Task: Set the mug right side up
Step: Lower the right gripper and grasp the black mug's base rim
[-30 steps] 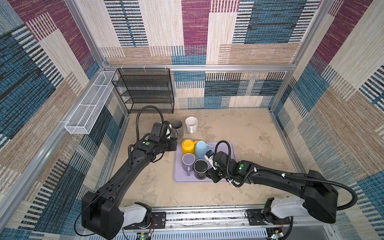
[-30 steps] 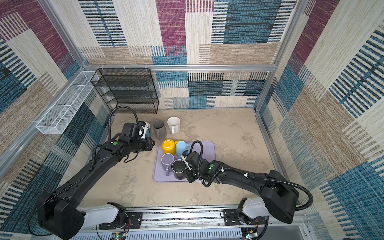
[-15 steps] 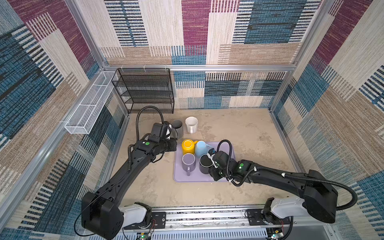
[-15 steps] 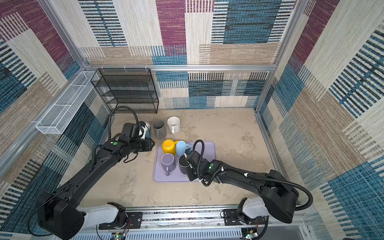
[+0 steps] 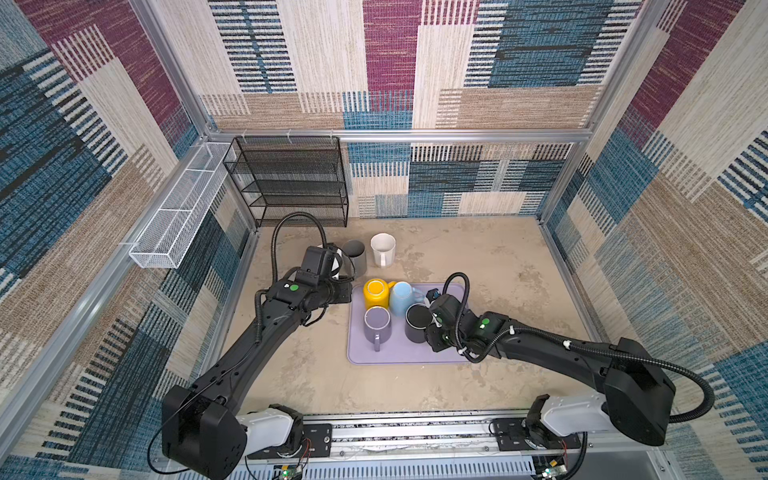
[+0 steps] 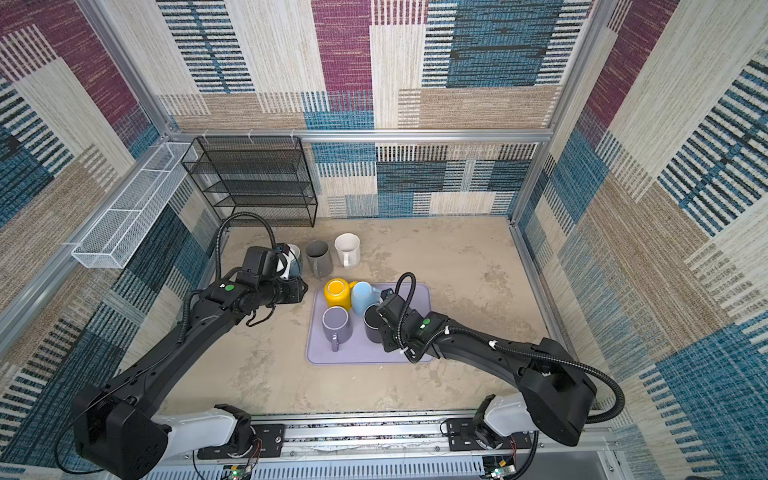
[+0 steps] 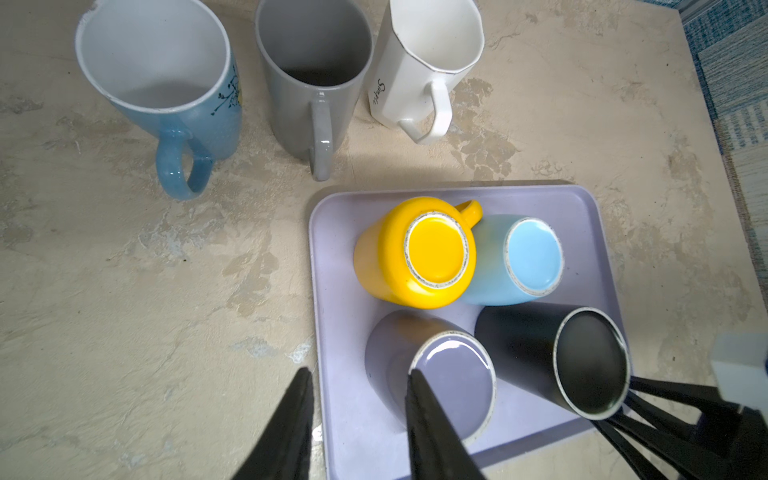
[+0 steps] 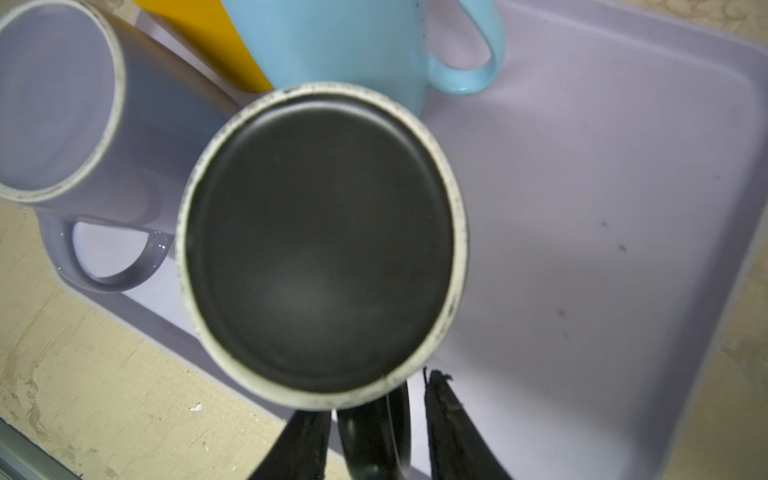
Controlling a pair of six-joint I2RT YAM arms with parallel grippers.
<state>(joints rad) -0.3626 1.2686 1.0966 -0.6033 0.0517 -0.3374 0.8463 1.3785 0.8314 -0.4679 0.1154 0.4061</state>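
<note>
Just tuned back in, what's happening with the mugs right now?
The right gripper is at the black mug on the purple tray, its fingers either side of the handle, with a gap beside one. That mug is bottom up, as are the yellow mug, light blue mug and purple mug. The left gripper hovers open at the tray's edge, holding nothing.

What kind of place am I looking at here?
Most likely a robotics test booth: patterned wall panels on an aluminium frame, two robot arms mounted on a front rail, and mugs staged on a lilac tray.
</note>
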